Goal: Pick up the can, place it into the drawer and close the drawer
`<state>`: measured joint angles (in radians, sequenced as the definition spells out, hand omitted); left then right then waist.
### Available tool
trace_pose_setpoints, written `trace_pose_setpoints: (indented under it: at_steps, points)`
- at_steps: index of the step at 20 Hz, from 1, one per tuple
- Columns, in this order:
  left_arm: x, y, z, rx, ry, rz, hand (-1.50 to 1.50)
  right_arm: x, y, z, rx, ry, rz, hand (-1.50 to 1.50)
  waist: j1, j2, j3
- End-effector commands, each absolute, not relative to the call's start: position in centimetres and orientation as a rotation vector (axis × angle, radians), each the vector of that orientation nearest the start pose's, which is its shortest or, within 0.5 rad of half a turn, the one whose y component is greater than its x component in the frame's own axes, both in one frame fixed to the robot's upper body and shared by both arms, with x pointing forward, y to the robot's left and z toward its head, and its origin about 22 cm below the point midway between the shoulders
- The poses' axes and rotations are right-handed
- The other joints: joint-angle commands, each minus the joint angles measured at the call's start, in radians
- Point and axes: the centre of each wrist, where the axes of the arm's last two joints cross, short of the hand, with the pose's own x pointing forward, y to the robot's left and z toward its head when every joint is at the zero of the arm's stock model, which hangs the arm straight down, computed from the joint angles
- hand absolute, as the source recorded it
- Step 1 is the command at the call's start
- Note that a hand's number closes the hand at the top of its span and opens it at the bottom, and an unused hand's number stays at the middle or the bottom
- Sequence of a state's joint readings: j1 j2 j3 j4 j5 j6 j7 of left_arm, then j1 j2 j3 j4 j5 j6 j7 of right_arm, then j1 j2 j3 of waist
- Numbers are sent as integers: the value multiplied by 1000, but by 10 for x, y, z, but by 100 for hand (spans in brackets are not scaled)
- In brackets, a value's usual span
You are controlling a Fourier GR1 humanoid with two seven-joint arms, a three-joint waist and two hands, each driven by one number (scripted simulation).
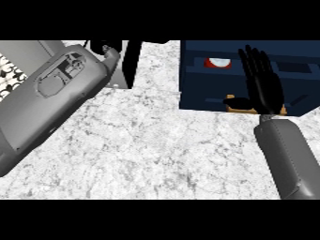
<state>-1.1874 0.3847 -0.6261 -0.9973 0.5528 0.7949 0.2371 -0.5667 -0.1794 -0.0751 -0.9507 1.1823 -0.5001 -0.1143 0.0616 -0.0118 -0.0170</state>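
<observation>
Speckled white counter (pixel 155 150) fills the view; dark blue drawer (pixel 211 89) sits at its far right, and everything below is placed against it.

Can (pixel 217 63): inside the drawer, near its back left, red side and pale top showing. It lies apart from both hands.

Right hand (pixel 262 84): stretched flat against the drawer's front face, fingers (pixel 255 61) straight and released, holding nothing, thumb out to the left near the front edge. Grey forearm runs back toward the lower right.

Left hand (pixel 108 52): well left of the drawer, only a dark bit showing at the end of the big grey forearm. Cannot tell how it is set.

Step, as I judge it: placing looks done, closing under way, the drawer already partly shut. Next move calls for the right hand to stay against the drawer's front face and keep pushing it shut without catching the can.
</observation>
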Motion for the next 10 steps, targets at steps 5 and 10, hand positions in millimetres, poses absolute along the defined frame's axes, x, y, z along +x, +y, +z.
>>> trace_pose_setpoints:
  at_steps: [5,10]
  points:
    - [392,109,212,243,-1740,-58,-150,400,-228,6,-1331,-1656,882,-150,13,27,20]
    - [380,122,193,244,-1711,-57,-150,418,-214,17,-1366,-1667,860,-150,11,28,19]
